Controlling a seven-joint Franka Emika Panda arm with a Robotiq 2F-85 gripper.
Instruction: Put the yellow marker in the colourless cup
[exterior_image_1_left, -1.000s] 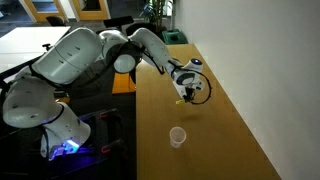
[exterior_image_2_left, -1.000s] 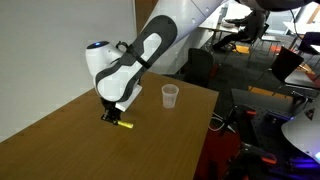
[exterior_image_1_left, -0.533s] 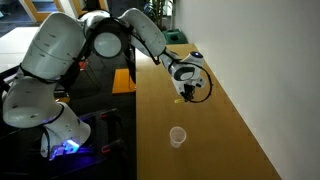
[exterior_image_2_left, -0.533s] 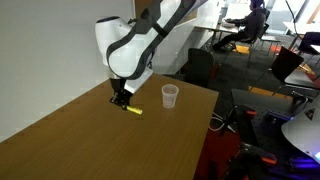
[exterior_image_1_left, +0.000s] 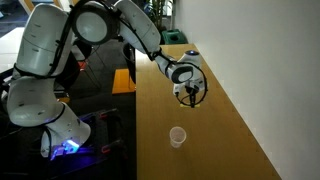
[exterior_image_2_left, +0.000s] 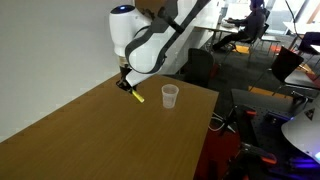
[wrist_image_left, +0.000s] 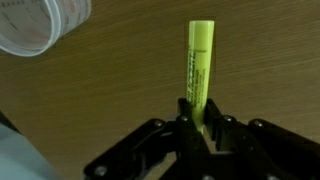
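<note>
My gripper (wrist_image_left: 197, 118) is shut on the yellow marker (wrist_image_left: 198, 62), which sticks out straight beyond the fingertips. In both exterior views the gripper (exterior_image_1_left: 189, 97) (exterior_image_2_left: 126, 84) holds the marker (exterior_image_2_left: 135, 95) lifted above the wooden table. The colourless cup (exterior_image_1_left: 178, 137) stands upright on the table, nearer the front edge. It stands to the right of the marker in an exterior view (exterior_image_2_left: 170, 96), apart from it. In the wrist view the cup (wrist_image_left: 42, 25) shows at the top left corner.
The wooden table (exterior_image_1_left: 210, 140) runs along a white wall (exterior_image_1_left: 270, 70). Its open side drops off toward the robot base (exterior_image_1_left: 60, 130). Office chairs and desks (exterior_image_2_left: 285, 60) stand beyond the table's far edge.
The gripper has risen with the yellow marker and carried it toward the cup's side of the table. The cup has not moved.
</note>
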